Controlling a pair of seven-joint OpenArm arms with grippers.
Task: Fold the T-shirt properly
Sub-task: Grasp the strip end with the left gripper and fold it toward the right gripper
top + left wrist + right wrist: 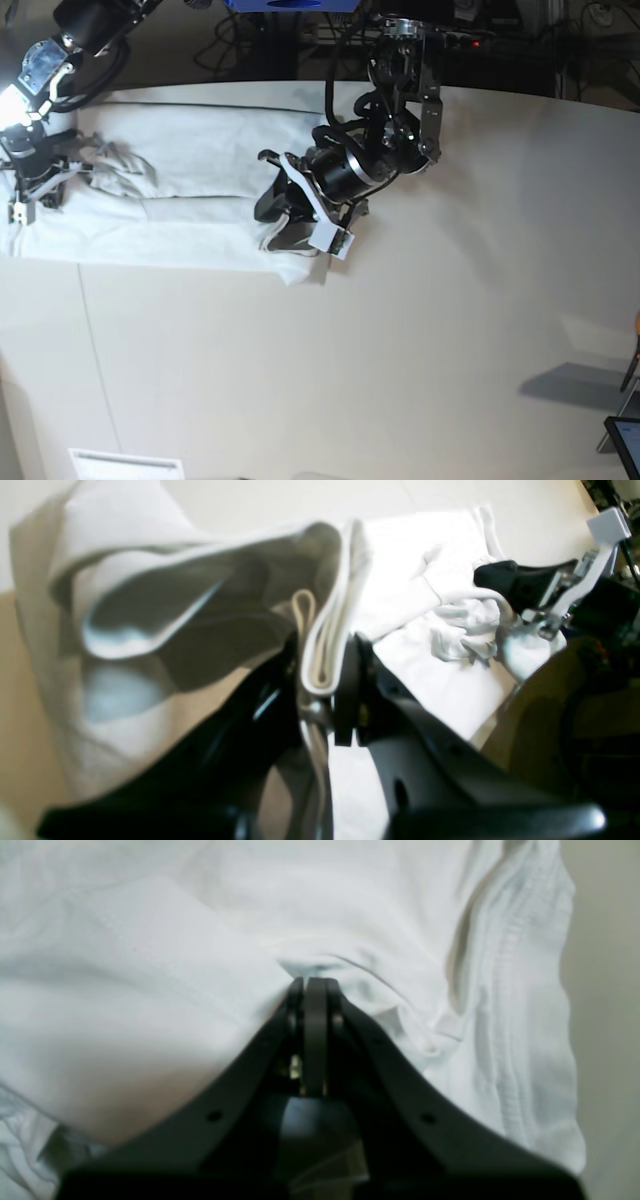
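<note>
Left wrist view first: the left pincer (327, 680) is pinching a thick folded edge of the T-shirt (150, 605), several layers stacked between the two black jaws. The fabric billows up off that grip in a big loose loop, grey in its own shadow, while the rest lies flat and bright white on the tabletop (300, 500) further out. Over at the far side you can spot the right pincer (492, 580) sitting on a bunched, wrinkly bit of the shirt.

Right wrist view: the right pincer (315, 985) has its jaws pressed together with a small tuck of the T-shirt (150, 990) caught at the tips. Cloth fills nearly the whole frame, soft and creased, with a stitched hem running down the right side.

Base view: the T-shirt (190, 170) is spread as a long white band along the tabletop's (420, 330) far left edge. The right pincer (30, 185) holds its crumpled left end, and the left pincer (290, 215) is at the shirt's right end, lifting that corner.
</note>
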